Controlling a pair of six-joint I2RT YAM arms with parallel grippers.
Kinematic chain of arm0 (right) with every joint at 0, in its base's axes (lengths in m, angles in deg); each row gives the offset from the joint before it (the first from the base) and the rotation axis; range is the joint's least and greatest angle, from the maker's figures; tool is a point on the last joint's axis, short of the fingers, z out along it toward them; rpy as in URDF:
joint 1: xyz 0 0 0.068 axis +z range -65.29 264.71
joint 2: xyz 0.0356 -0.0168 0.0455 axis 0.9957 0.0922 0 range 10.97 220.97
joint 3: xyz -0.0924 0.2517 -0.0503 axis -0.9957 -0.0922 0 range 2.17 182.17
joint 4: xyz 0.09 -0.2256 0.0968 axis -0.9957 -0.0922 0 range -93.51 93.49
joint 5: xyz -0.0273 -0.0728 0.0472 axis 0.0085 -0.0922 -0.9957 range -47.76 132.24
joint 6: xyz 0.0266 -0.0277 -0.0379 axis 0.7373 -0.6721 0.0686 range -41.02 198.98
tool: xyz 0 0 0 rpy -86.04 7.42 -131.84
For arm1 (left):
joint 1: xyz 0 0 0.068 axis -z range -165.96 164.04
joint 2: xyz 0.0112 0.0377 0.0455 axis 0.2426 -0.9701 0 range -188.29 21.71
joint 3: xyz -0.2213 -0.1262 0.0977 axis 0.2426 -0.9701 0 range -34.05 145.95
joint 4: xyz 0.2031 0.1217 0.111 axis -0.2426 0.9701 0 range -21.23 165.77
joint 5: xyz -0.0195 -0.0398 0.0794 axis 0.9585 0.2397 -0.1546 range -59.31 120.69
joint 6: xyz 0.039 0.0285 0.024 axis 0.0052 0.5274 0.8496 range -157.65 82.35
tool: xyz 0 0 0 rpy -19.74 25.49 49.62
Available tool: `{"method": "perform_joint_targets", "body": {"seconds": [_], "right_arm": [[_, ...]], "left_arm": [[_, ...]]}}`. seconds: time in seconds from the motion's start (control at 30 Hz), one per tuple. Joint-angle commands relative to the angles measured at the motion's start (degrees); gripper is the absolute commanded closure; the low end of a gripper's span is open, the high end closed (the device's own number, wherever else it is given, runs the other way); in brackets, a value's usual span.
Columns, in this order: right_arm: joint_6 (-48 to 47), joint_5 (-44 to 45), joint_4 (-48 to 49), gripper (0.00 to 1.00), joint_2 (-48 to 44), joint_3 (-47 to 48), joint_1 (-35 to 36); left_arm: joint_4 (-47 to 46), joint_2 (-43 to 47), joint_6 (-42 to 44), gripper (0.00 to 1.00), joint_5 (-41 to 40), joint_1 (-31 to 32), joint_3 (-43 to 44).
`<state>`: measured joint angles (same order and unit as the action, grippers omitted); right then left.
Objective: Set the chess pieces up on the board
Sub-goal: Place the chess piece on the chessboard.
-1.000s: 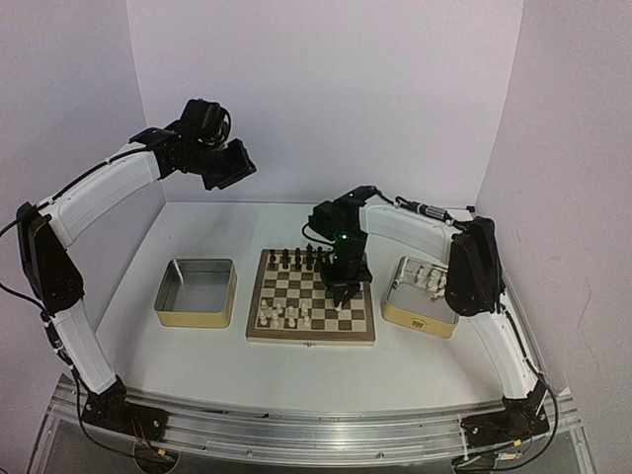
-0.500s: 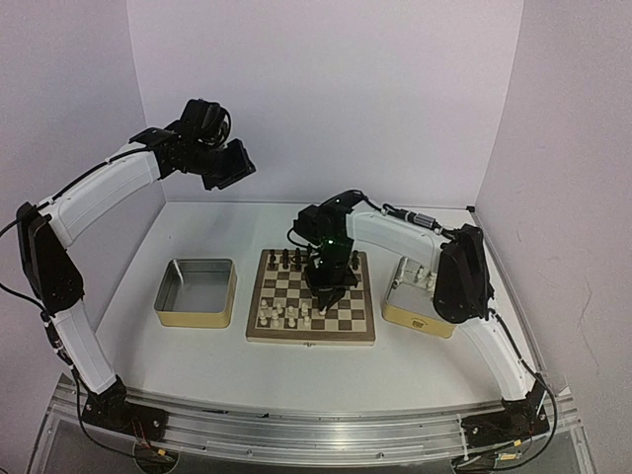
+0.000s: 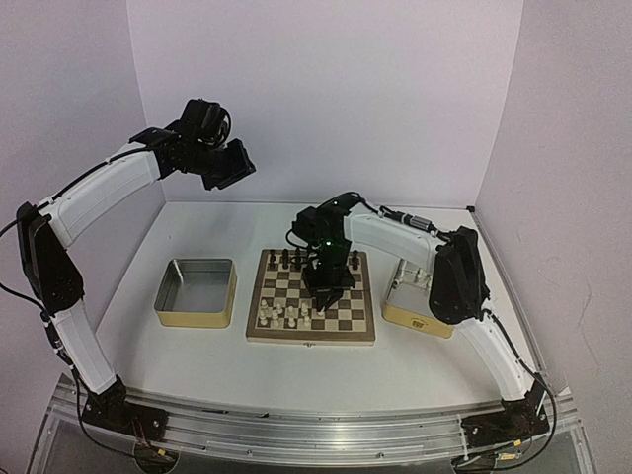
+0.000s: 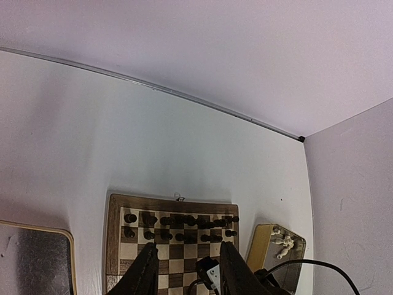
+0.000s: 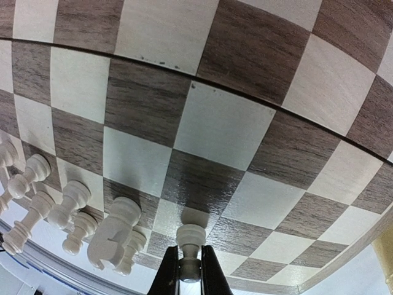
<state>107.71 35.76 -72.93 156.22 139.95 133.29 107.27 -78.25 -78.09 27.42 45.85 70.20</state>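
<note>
The right fingers have swung from the board's right side to mid-board. They are pinched on a cream pawn just over a square beside the placed white pieces, so setting it down looks next. The left fingers hang half-open and empty, high up.

Cream chess pieces upright, clustered near-left on board — one pawn apart.

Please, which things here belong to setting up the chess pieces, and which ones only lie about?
For the job: board; white pieces on its near rows; white pawn pinched in the right gripper; right tin holding spare white pieces.
Lying about: left tin, looking empty; dark pieces on the far rows; left gripper, raised and holding nothing.
</note>
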Motion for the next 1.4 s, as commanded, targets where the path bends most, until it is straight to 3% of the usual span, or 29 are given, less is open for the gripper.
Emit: {"method": "perform_joint_targets", "body": {"seconds": [0.0, 0.2, 0.5, 1.03, 1.23, 1.37], "right_arm": [[-0.25, -1.28, -16.08, 1.00, 1.26, 2.36, 0.15], [-0.35, -1.23, -16.12, 1.00, 1.16, 1.96, 0.13], [-0.43, -1.00, -16.07, 0.81, 1.23, 2.42, 0.15], [0.38, 0.76, -16.22, 0.74, -0.94, 4.19, 0.10], [1.62, 5.35, -16.27, 0.74, -5.40, 6.18, -1.14], [3.36, 15.15, -15.93, 0.74, -11.71, 2.83, -2.68]], "left_arm": [[-0.27, 1.17, 0.72, 0.67, -1.09, -0.25, 2.11], [-0.28, 1.35, 0.73, 0.67, -1.21, -0.25, 2.03], [-0.70, 1.87, 0.46, 0.67, -1.13, -0.27, 1.36], [-1.15, 1.60, 0.28, 0.67, -0.34, -0.26, 1.22], [-0.29, 0.21, 0.97, 0.66, 0.76, -0.18, 1.93], [1.73, -2.05, 1.60, 0.67, 2.33, -0.17, 3.61]]}}
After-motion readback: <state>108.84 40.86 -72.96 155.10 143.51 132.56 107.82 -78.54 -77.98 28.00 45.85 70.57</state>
